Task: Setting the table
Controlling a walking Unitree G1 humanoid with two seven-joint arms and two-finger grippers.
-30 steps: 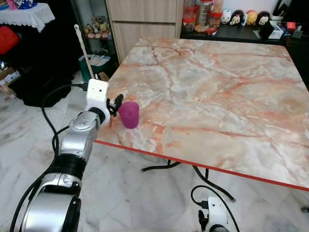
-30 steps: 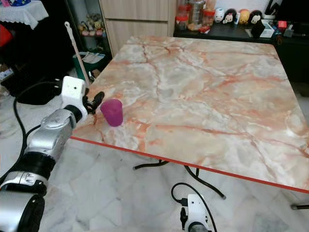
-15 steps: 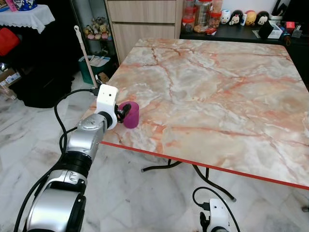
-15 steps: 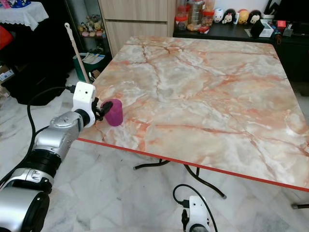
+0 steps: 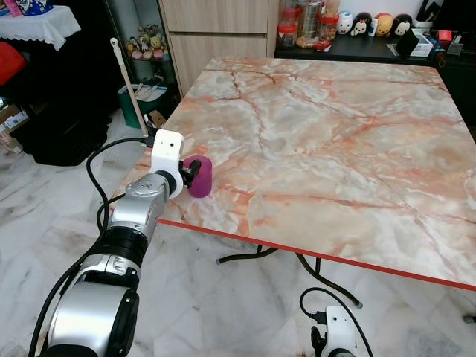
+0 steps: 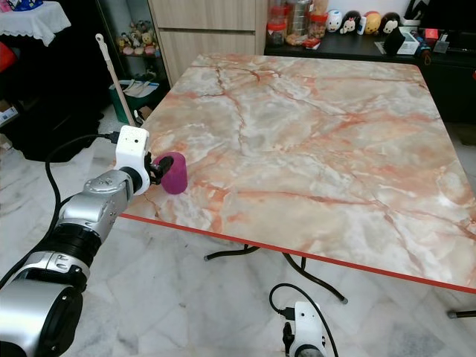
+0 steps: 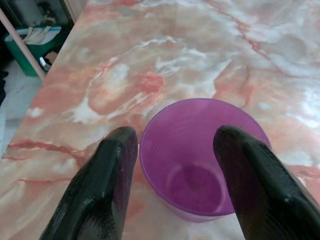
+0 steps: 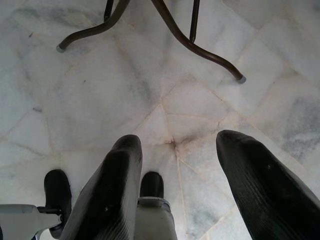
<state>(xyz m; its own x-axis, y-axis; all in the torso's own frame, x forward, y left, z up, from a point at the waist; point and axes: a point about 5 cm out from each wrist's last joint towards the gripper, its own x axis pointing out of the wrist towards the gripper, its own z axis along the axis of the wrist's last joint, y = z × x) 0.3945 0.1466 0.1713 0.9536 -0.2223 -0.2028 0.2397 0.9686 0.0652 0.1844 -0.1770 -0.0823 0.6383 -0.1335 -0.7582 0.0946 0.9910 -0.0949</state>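
head stereo: down onto shared marble table (image 5: 312, 141) | left wrist: close over table | right wrist: facing floor (image 8: 125, 85)

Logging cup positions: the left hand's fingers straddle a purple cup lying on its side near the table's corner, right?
Not quite. The purple cup stands upright, mouth up, as the left wrist view shows. The left hand straddles only the cup's rim with its fingers, near the table corner.
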